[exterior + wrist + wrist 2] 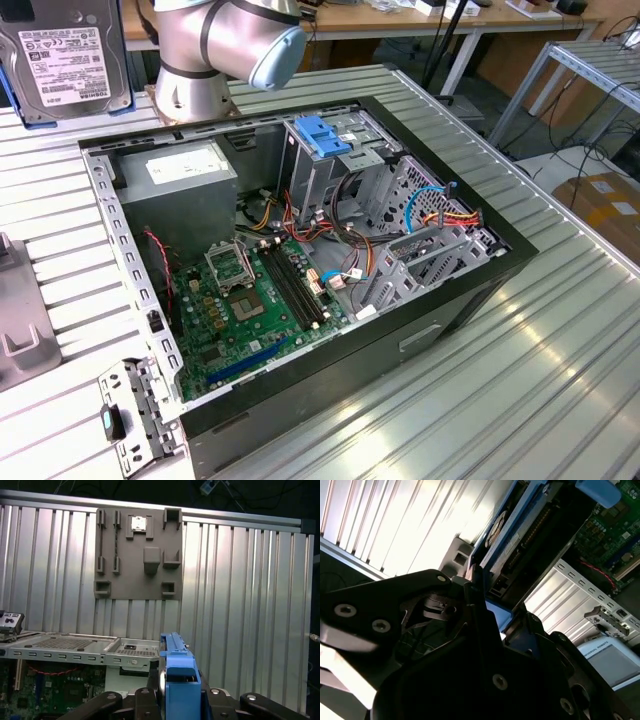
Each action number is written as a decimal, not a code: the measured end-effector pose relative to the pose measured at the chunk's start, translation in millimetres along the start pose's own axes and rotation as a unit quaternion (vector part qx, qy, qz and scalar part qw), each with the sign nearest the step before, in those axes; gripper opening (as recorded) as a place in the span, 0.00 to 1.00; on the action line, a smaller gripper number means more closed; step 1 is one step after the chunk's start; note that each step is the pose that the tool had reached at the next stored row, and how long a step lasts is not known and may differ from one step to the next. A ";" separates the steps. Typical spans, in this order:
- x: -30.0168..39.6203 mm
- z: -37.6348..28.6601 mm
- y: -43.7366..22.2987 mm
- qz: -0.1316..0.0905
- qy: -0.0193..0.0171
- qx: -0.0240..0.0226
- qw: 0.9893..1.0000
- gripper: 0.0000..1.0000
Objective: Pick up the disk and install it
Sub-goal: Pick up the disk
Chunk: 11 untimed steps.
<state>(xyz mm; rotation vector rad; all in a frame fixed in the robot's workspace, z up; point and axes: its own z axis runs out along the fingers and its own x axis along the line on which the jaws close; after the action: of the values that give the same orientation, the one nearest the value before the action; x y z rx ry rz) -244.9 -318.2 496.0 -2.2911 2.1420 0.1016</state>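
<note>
Holds the disk (177,672) edge-on in the gripper (180,702), with fingers (143,702) clamped against both sides of its light-blue carrier, near the open computer case (300,395).

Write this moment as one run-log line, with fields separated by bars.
hand: shut on disk | disk: upright, outside computer case | install: not yet done
</note>
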 end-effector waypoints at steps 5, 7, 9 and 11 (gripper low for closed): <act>3.2 -0.1 0.2 0.000 0.000 0.000 1.000 0.37; 4.6 -0.1 0.3 0.000 0.000 0.000 1.000 0.37; 5.8 -0.2 0.4 0.000 0.000 0.000 1.000 0.37; 7.5 -0.2 0.5 0.000 0.000 0.000 1.000 0.37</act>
<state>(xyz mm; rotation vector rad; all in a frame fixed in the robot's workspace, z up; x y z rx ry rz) -244.9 -325.7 495.9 -2.2911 2.1420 0.1016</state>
